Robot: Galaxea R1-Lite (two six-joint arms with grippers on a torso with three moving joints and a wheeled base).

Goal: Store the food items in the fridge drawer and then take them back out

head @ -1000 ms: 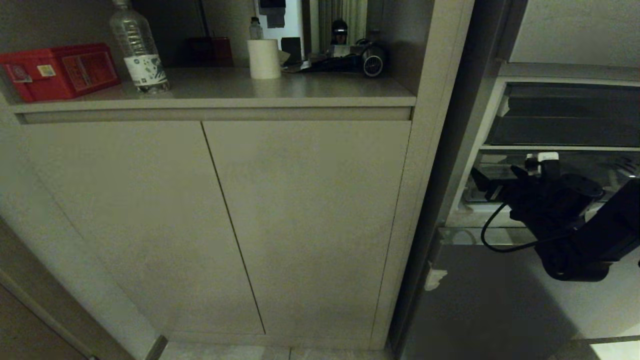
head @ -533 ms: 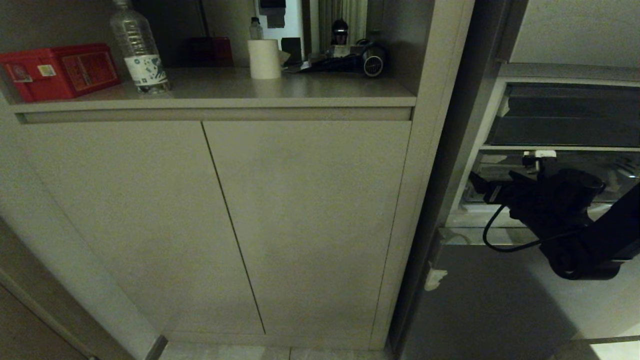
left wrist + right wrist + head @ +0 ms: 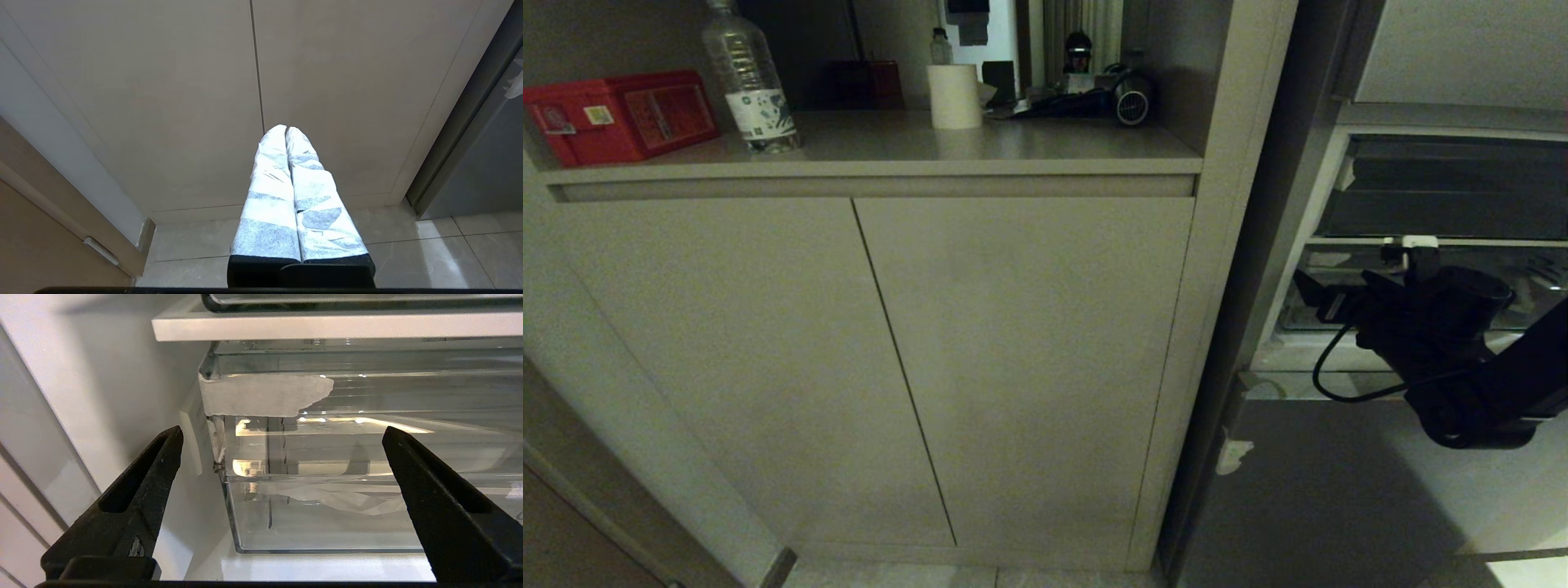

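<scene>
The water bottle stands on the counter, left of the fridge drawer.

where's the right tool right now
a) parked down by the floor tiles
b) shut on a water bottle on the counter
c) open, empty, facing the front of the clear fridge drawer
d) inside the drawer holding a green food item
c: in the right wrist view the right tool has its two dark fingers spread wide with nothing between them, in front of the clear fridge drawer.
</scene>
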